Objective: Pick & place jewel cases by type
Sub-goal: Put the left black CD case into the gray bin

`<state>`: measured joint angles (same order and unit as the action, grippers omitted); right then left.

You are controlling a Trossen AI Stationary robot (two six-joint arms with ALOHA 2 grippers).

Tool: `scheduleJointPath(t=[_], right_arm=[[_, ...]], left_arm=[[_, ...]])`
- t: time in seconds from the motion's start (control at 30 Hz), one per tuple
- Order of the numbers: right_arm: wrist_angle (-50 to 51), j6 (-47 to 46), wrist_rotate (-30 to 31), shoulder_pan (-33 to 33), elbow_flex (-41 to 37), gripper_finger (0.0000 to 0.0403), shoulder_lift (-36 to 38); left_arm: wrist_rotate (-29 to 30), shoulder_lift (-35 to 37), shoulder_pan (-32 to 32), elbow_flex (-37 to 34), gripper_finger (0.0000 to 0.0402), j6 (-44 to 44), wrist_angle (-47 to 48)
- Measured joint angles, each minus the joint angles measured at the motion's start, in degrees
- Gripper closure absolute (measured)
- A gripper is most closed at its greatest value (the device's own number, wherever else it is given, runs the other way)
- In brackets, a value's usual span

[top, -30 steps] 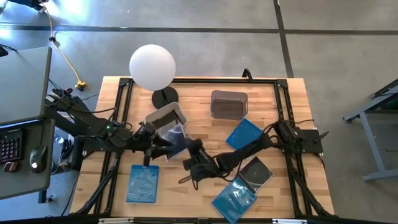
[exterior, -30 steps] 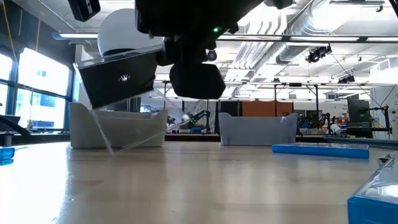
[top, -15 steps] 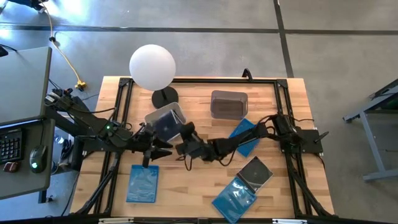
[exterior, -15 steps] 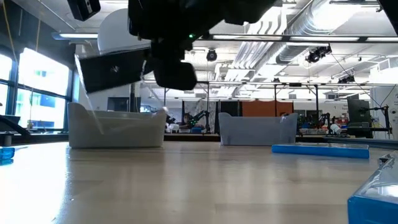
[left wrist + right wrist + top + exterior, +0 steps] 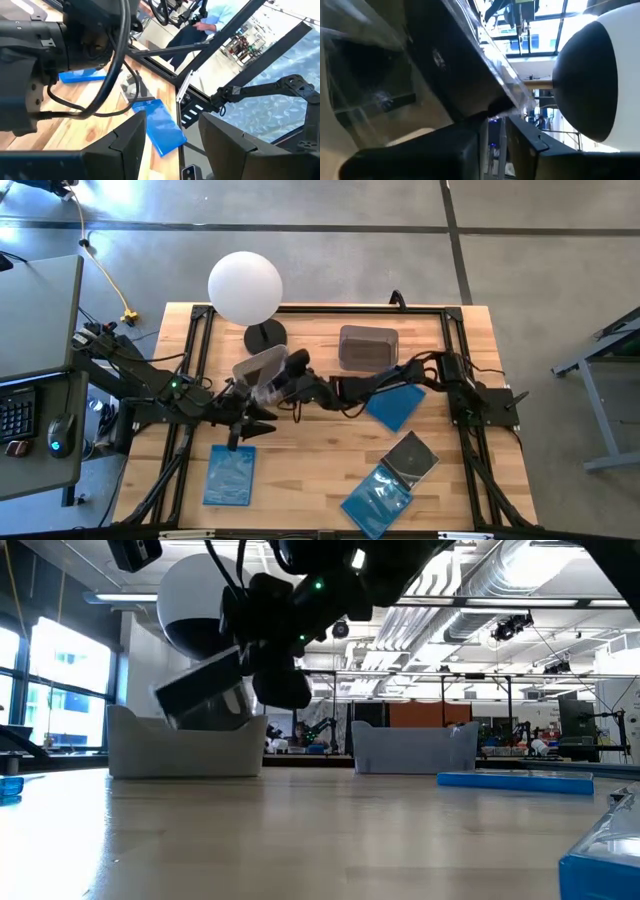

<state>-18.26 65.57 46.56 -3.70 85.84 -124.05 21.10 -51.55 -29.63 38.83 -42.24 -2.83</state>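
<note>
- The right gripper (image 5: 283, 383) is reaching across the bench (image 5: 320, 470), its fingers clamping a dark jewel case (image 5: 200, 692) tilted over the left tub (image 5: 185, 745).
- Not dropped yet; three blue cases (image 5: 229, 475) (image 5: 393, 400) (image 5: 376, 498) and one dark case (image 5: 412, 455) are lying unsorted, and the right tub (image 5: 367, 347) looks empty.
- The left gripper (image 5: 243, 423) is waiting nearby, fingers spread, holding nothing.
- The low view is showing the tilt; the overhead view is showing what remains.

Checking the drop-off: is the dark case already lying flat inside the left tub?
No, the dark case hangs tilted over the left tub, held by the right gripper.
</note>
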Motion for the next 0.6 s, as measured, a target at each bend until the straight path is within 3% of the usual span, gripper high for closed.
scheduleJointPath(t=[0.27, 0.5, 0.6], right_arm=[[4.20, -0.17, -0.23, -0.30, 0.02, 0.0302, 0.00], [6.44, 5.30, 9.38, -2.65, 0.02, 0.0288, 0.00], [7.07, 6.24, 10.86, -3.98, 0.02, 0.0288, 0.00]], left_arm=[[-0.02, 0.00, 0.00, 0.00, 0.0220, 0.46, -0.02], [-0.02, 0.00, 0.00, 0.00, 0.0220, 0.46, -0.04], [-0.04, -0.01, 0.00, 0.00, 0.0220, 0.44, -0.03]])
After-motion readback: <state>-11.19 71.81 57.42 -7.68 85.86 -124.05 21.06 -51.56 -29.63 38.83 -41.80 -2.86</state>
